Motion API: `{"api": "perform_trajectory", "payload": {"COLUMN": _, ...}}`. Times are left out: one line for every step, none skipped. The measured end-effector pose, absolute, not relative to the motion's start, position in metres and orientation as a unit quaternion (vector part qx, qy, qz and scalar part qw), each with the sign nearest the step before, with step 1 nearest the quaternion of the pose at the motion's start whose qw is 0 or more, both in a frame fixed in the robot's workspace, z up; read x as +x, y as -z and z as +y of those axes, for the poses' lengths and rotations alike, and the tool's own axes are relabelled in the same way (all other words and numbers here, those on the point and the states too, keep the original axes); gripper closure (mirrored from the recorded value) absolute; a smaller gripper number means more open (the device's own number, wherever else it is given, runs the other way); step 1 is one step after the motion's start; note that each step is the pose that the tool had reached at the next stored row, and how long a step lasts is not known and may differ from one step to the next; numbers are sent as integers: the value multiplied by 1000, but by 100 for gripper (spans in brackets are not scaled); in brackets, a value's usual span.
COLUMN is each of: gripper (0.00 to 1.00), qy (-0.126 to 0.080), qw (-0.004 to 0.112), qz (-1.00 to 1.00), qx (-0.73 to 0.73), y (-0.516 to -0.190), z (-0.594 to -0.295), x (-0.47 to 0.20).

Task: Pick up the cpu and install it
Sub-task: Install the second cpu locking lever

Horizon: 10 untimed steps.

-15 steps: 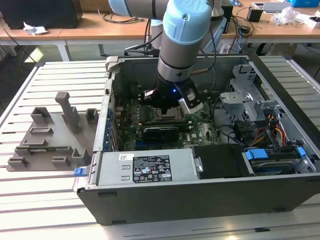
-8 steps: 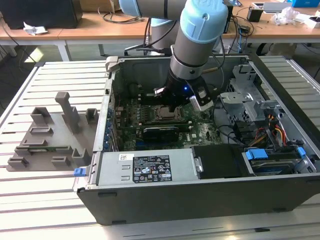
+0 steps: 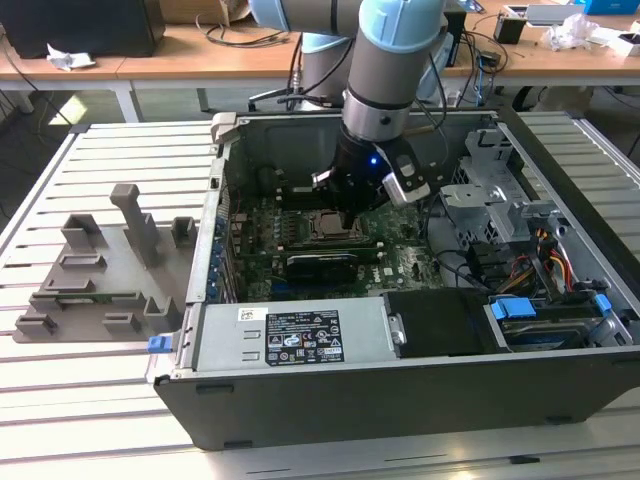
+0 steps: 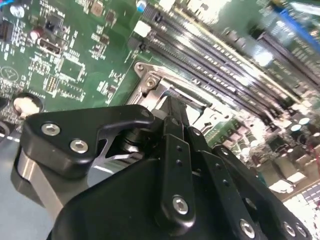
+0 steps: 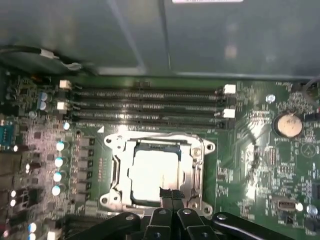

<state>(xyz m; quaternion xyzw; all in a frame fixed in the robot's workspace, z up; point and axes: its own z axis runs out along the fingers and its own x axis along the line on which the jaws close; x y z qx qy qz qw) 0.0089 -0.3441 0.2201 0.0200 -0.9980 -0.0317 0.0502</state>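
Because the cpu (image 5: 154,176) already sits in the socket frame (image 5: 156,172), we keep the gripper (image 5: 170,197) at its edge, jaws narrowed together, holding nothing.

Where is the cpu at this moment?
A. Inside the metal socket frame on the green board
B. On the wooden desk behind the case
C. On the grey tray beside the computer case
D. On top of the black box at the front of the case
A: in the first wrist view the silver cpu lies within the metal socket frame on the green board, with the gripper at its edge.
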Motion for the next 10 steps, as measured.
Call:
{"api": "perform_trajectory", "payload": {"gripper": 89, "qy": 29, "qw": 50, "qz": -998, "qx": 20, "y": -224, "z": -343, "x": 9}}
{"api": "perform_trajectory", "payload": {"gripper": 89, "qy": 28, "qw": 50, "qz": -998, "qx": 20, "y": -231, "z": -343, "x": 9}}
{"api": "perform_trajectory", "payload": {"gripper": 89, "qy": 28, "qw": 50, "qz": -998, "qx": 20, "y": -235, "z": -343, "x": 9}}
{"api": "perform_trajectory", "payload": {"gripper": 89, "qy": 27, "qw": 50, "qz": -998, "qx": 20, "y": -242, "z": -343, "x": 9}}
{"api": "perform_trajectory", "payload": {"gripper": 89, "qy": 27, "qw": 50, "qz": -998, "qx": 20, "y": -250, "z": -343, "x": 9}}
{"api": "perform_trajectory", "payload": {"gripper": 89, "qy": 27, "qw": 50, "qz": -998, "qx": 20, "y": -255, "z": -342, "x": 9}}
{"api": "perform_trajectory", "payload": {"gripper": 89, "qy": 27, "qw": 50, "qz": -998, "qx": 20, "y": -260, "z": -342, "x": 9}}
{"api": "perform_trajectory", "payload": {"gripper": 89, "qy": 27, "qw": 50, "qz": -998, "qx": 20, "y": -268, "z": -342, "x": 9}}
{"api": "perform_trajectory", "payload": {"gripper": 89, "qy": 26, "qw": 50, "qz": -998, "qx": 20, "y": -274, "z": -341, "x": 9}}
{"api": "perform_trajectory", "payload": {"gripper": 89, "qy": 23, "qw": 50, "qz": -998, "qx": 20, "y": -275, "z": -339, "x": 9}}
